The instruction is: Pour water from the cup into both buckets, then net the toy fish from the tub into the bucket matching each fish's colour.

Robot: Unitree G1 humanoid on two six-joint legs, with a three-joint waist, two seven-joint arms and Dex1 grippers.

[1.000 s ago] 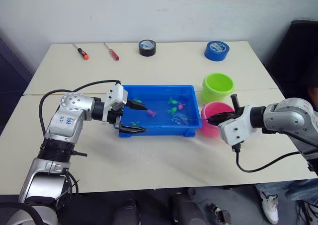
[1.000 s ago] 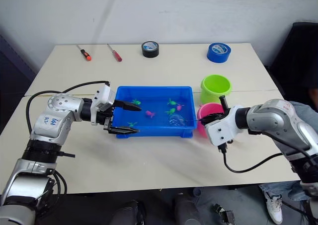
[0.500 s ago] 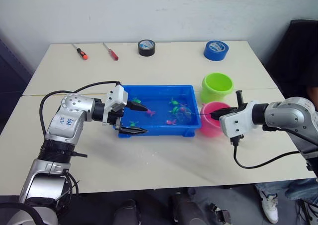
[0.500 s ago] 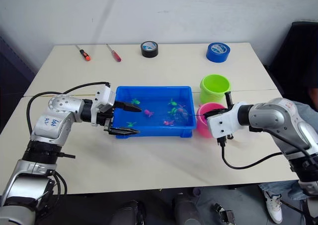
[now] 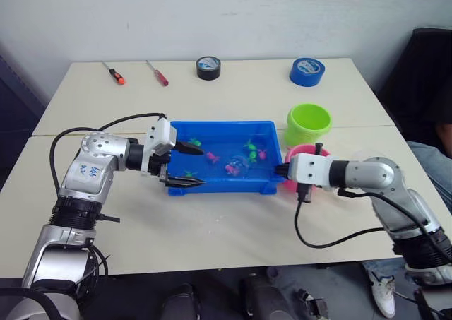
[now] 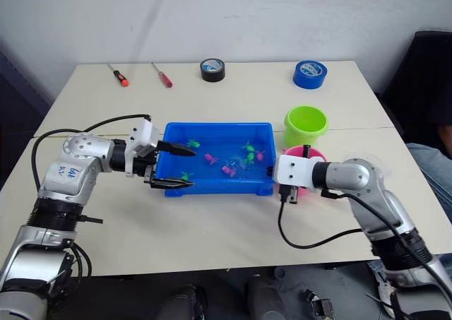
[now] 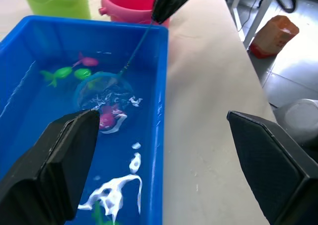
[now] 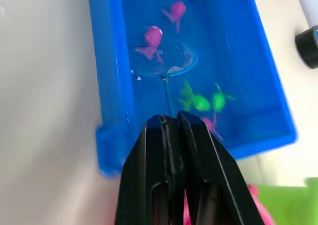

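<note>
left end effector (image 5: 185, 166) straddles the tub (image 5: 212, 186) rim, blocking that end.

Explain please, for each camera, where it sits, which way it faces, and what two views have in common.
Left eye and right eye views: on the head, facing forward and down at the table; both arms show, the left gripper open at the tub.
Left wrist view: on the left wrist, looking along its own fingers across the tub toward the buckets.
Right wrist view: on the right wrist, looking along the right gripper, shut on the net.
Both wrist views share the net over a pink fish.
</note>
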